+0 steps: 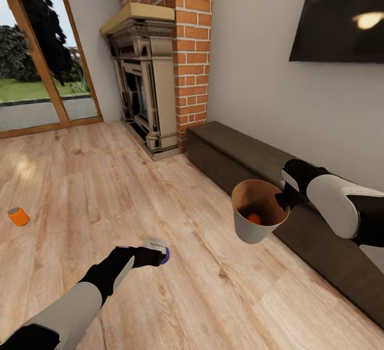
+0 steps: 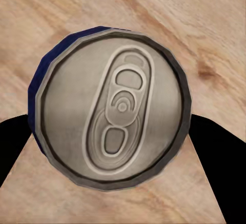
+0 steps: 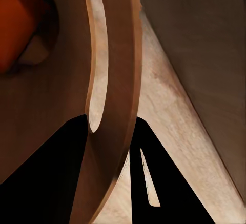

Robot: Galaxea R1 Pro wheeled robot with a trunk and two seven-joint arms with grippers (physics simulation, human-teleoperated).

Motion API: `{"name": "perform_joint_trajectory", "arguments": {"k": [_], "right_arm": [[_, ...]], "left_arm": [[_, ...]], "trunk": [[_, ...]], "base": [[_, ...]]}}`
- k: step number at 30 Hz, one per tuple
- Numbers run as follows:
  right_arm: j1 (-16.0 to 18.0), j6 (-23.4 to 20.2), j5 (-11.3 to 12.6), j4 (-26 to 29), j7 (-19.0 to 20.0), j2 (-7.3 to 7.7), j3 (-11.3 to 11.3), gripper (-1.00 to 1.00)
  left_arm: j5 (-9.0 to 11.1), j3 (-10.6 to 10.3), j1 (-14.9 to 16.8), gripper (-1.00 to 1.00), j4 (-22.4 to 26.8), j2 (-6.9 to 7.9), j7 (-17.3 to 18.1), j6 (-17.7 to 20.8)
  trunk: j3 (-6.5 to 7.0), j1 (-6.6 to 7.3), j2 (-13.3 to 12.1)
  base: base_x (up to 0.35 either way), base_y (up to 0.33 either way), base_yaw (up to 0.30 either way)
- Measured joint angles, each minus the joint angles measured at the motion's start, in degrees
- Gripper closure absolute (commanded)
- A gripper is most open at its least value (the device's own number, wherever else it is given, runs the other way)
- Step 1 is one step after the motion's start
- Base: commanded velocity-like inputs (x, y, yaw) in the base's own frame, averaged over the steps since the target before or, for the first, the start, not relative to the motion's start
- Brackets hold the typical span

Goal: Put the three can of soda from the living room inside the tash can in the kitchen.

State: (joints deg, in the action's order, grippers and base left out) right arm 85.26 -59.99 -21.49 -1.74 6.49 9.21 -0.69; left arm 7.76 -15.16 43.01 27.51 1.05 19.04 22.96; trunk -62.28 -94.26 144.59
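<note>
left gripper fingers closed across blue soda can, low over floor | right gripper fingers pinch trash can rim, orange can inside | other orange can on floor, well apart | cans light, rigid, slick: grip mid-wall

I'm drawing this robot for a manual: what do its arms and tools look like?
Both arms have smooth pale-grey forearm shells and black wrist sections. The left tool and right tool are matte black with two flat tapered fingers. No cables or markings show.
</note>
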Motion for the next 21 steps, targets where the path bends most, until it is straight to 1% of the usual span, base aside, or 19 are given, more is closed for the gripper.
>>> {"name": "perform_joint_trajectory", "arguments": {"k": [1, 3, 4, 5, 8, 9, 11, 15, 16, 17, 18, 20, 21], "right_arm": [[-0.2, 0.0, 0.1, 0.0, 0.0, 0.0, -0.1, 1.0], [-1.2, 0.0, 0.4, 0.1, 0.1, 0.01, -0.2, 1.0], [-1.4, 0.0, 0.3, 0.2, 0.1, 0.01, -0.2, 1.0], [-1.7, 0.0, 0.3, 0.2, 0.1, 0.02, -0.4, 1.0], [-2.2, 0.0, 0.3, 0.2, 0.1, -0.02, -0.3, 1.0], [-2.9, 0.0, 0.0, 0.3, 0.1, -0.19, -0.6, 1.0], [-3.8, 0.0, 0.1, 0.0, 0.1, -0.54, -0.1, 1.0], [-5.9, 0.1, 0.2, 0.3, 0.0, -1.04, 0.0, 1.0], [-6.6, 0.8, -0.2, 0.4, 0.0, -1.42, 0.0, 1.0], [-7.3, 1.3, -0.1, 0.2, 0.0, -1.77, 0.2, 1.0], [-8.0, 1.7, -0.1, 0.2, 0.0, -2.15, 0.1, 1.0], [-8.4, 1.9, 0.4, 0.4, 0.1, -2.36, -0.5, 1.0], [-8.6, 2.2, 0.3, 0.5, 0.1, -2.6, -0.8, 1.0]], "left_arm": [[0.7, 0.1, 0.0, 1.0, 0.4, 0.56, 0.1, 0.2], [3.5, 0.2, 0.0, 1.0, 2.9, 2.63, 1.2, 2.0], [4.1, 0.3, 0.0, 1.0, 3.8, 3.12, 1.8, 2.5], [4.8, 0.3, -0.1, 1.0, 5.6, 3.96, 2.8, 3.5], [5.4, 0.4, -0.1, 1.0, 8.2, 4.9, 3.9, 5.2], [5.8, 0.6, -0.2, 1.0, 10.0, 5.41, 4.5, 6.6], [5.9, 1.0, -0.2, 1.0, 11.1, 5.75, 5.0, 7.5], [6.0, 1.8, -0.2, 1.0, 11.9, 6.0, 6.4, 8.2], [6.0, 1.9, -0.2, 1.0, 12.1, 6.02, 6.9, 8.5], [6.0, 1.9, -0.2, 1.0, 12.2, 6.04, 7.3, 9.0], [6.1, 2.0, -0.2, 1.0, 12.6, 6.12, 7.9, 9.8], [6.1, 2.0, -0.2, 1.0, 13.3, 6.2, 8.4, 10.6], [6.2, 2.0, -0.2, 1.0, 14.1, 6.34, 9.4, 11.5]], "trunk": [[0.22, 0.03, 0.0], [0.66, 0.08, 0.0], [0.88, 0.1, -0.1], [1.11, 0.13, -0.1], [1.77, 0.21, -0.1], [1.78, 0.2, -0.1], [1.77, 0.19, -0.1], [1.77, 0.19, -0.1], [1.77, 0.19, -0.1], [1.77, 0.19, -0.1], [1.77, 0.19, -0.1], [1.77, 0.2, -0.1], [1.78, 0.2, -0.1]], "base": [[0.0, 0.0, 0.219], [0.0, 0.0, 0.212], [0.0, 0.0, 0.142], [0.0, 0.0, 0.114], [0.0, 0.0, 0.067], [0.0, 0.0, 0.03], [0.0, 0.0, 0.016], [0.0, 0.0, 0.006], [0.0, 0.0, 0.002], [0.0, 0.0, 0.001], [0.0, 0.0, 0.0], [0.0, 0.0, 0.0], [0.0, 0.0, 0.0]]}}
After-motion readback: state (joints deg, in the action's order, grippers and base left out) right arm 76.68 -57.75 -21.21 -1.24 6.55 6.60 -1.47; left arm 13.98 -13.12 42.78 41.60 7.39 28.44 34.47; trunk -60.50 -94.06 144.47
